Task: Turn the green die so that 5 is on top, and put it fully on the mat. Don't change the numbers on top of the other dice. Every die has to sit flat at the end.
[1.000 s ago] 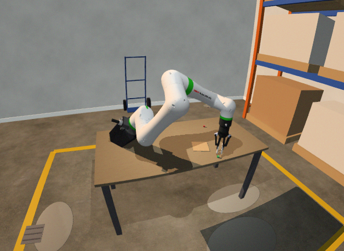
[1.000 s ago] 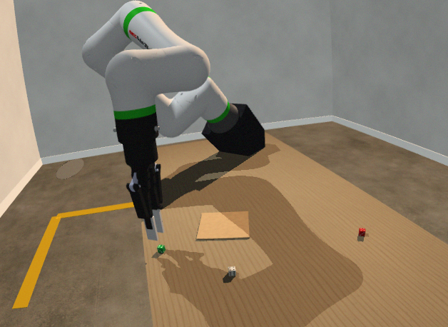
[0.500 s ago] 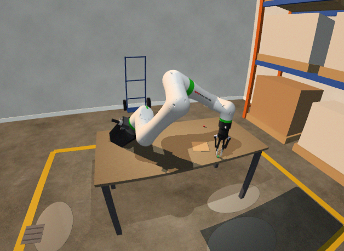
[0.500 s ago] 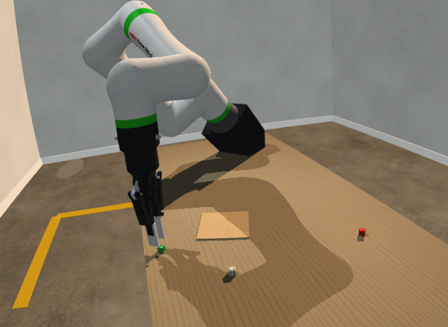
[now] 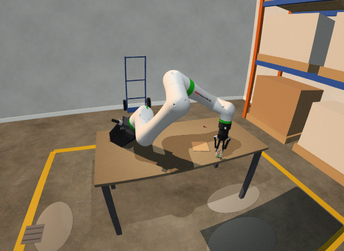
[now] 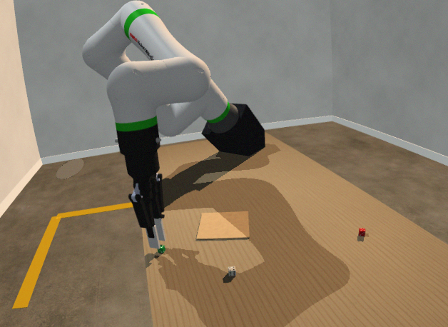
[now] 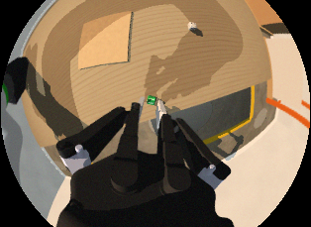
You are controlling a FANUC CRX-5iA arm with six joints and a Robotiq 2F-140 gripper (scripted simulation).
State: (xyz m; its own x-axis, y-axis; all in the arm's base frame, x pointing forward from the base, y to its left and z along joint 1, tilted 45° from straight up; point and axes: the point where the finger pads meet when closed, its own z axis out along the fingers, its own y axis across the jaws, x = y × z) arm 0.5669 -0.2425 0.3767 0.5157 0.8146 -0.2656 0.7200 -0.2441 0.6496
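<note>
Jaws partly closed, nothing between them — gripper (image 6: pixel 158 240) poised just above the green die (image 6: pixel 160 248), which sits on the table (image 6: pixel 325 280) near its edge, off the mat (image 6: pixel 222 225). Farther out, white die (image 6: pixel 231 270) and red die (image 6: pixel 361 232).

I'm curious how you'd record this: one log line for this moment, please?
gripper narrowly open, empty, tips just over green die | green die on table, off mat | white die, red die flat on table
</note>
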